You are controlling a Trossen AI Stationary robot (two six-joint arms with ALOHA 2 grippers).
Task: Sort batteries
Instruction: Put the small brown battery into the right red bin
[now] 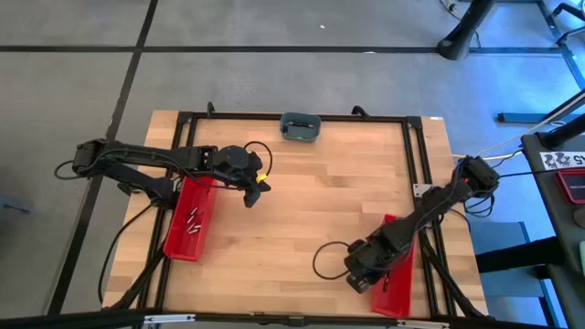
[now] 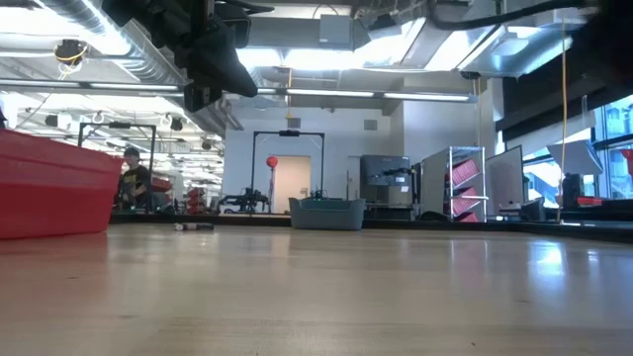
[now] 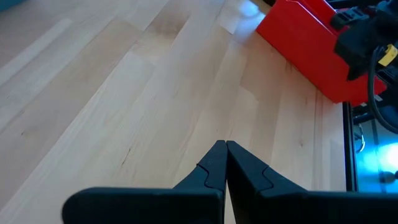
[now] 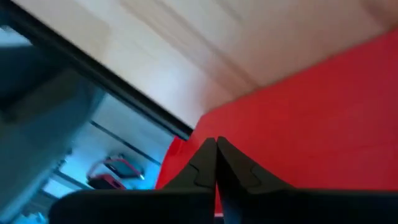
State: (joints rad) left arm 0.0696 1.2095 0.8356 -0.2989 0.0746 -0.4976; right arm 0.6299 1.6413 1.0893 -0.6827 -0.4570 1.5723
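Several batteries, tiny dark and silvery cylinders, lie on the floor of the left red bin. My left gripper is shut and holds nothing. It hangs above bare wood just right of that bin, and in the left wrist view its shut gripper points across the table. My right gripper is shut at the near right corner, over the right red bin. In the right wrist view that gripper has the bin's red surface before it. No battery shows between either pair of fingers.
A grey-blue rounded dish sits at the middle of the table's far edge. A black frame runs around the wooden top. The right bin and the right arm show across the table in the left wrist view. Bare wood lies between the two bins.
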